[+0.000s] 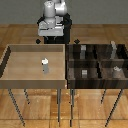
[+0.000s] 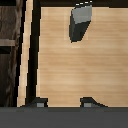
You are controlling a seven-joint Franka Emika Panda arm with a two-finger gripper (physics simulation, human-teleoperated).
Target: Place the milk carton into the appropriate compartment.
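The milk carton [image 1: 45, 65] is a small white-grey box with a peaked top. It stands upright near the middle of the light wooden bin [image 1: 10, 60] on the exterior view's left. In the wrist view the carton [image 2: 80, 22] rests on the bin's light floor, well apart from my gripper [image 2: 64, 104]. The gripper is open and empty, with both dark fingertips [image 2: 40, 103] spread wide above the floor. In the exterior view my arm [image 1: 52, 17] rises behind the bins, and its fingers show faintly there.
A dark-brown wooden bin [image 1: 69, 62] with several compartments stands on the exterior view's right, against the light bin. Duller grey little blocks sit in it [image 1: 85, 73], [image 1: 116, 70], [image 1: 114, 48]. Its dark wall shows in the wrist view [image 2: 10, 50]. Both bins stand on thin legs.
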